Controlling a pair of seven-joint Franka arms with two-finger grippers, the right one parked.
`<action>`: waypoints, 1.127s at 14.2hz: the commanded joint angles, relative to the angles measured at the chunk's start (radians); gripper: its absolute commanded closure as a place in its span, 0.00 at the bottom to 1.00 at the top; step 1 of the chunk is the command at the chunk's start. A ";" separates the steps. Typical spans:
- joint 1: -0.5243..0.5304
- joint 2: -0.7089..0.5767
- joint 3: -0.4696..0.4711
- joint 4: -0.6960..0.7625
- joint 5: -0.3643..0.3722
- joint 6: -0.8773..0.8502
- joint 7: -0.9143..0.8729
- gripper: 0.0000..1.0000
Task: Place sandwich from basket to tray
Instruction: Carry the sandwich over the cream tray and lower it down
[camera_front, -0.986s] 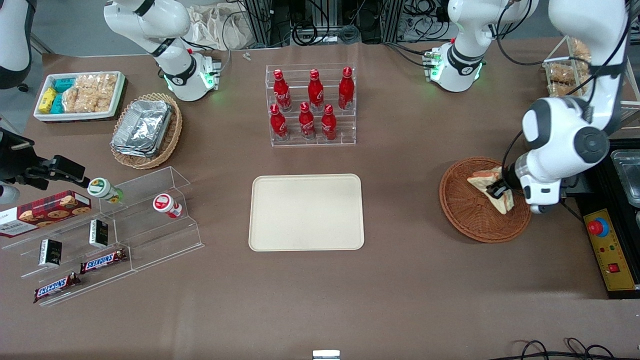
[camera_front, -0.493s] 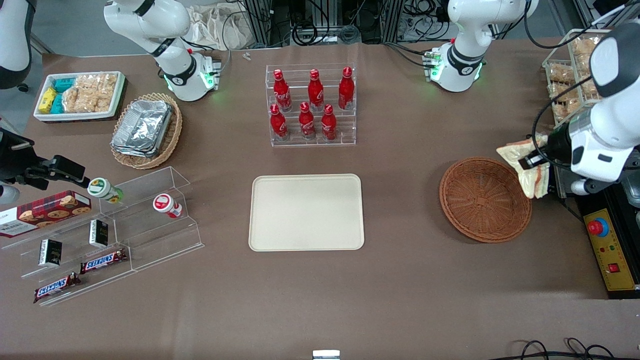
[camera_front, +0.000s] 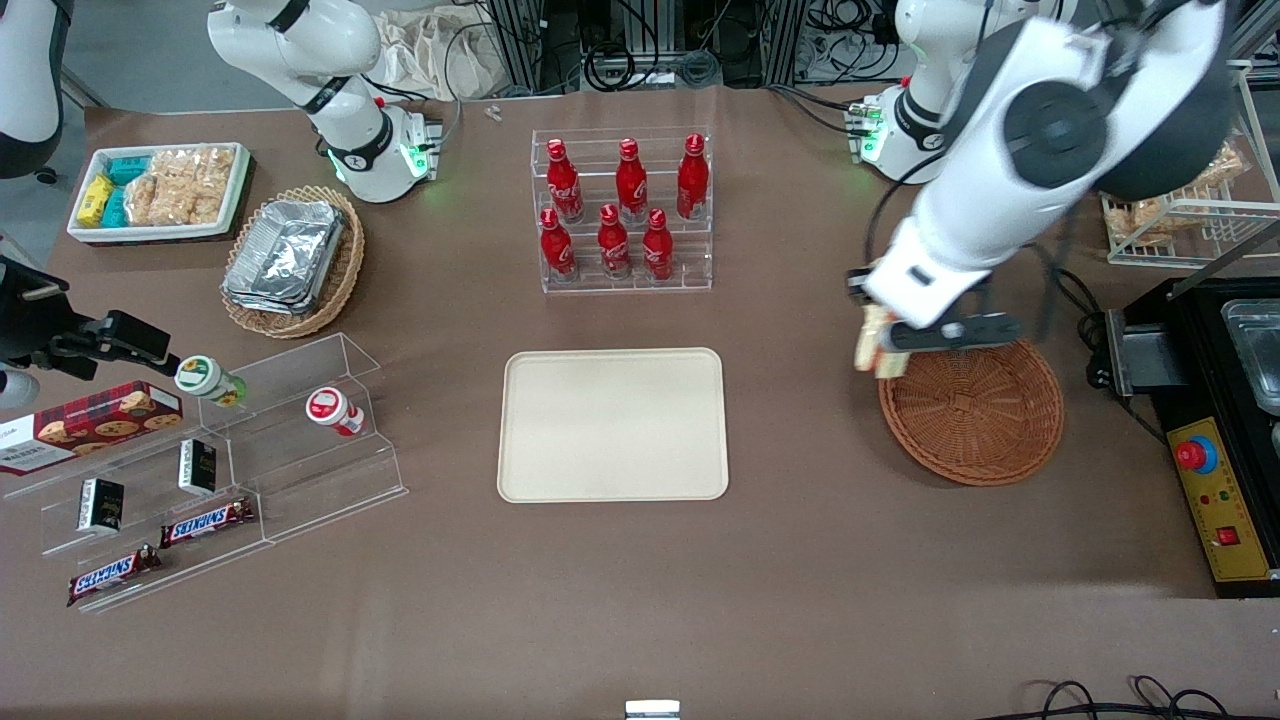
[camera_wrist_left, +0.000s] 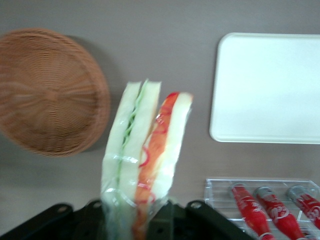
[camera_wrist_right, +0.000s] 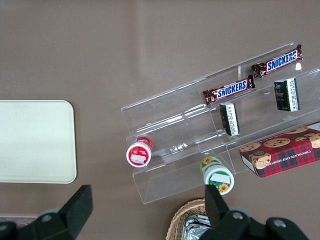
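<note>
From the front I see the gripper (camera_front: 880, 345) raised above the table at the basket (camera_front: 970, 410) rim, on the edge nearest the tray (camera_front: 612, 424), with only a sliver of the sandwich (camera_front: 872, 340) peeking out under the wrist. The left wrist camera gives me what that angle hides: the fingers are clamped on the wrapped sandwich (camera_wrist_left: 145, 160), its green and red filling layers facing the lens. Under it lies bare table, between the basket (camera_wrist_left: 47, 92) and the tray (camera_wrist_left: 267, 90). Neither holds anything.
</note>
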 joint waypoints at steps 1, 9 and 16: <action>-0.085 0.184 -0.013 0.051 0.042 0.134 -0.111 1.00; -0.247 0.621 -0.005 0.163 0.249 0.478 -0.308 1.00; -0.262 0.706 -0.005 0.163 0.291 0.553 -0.317 0.07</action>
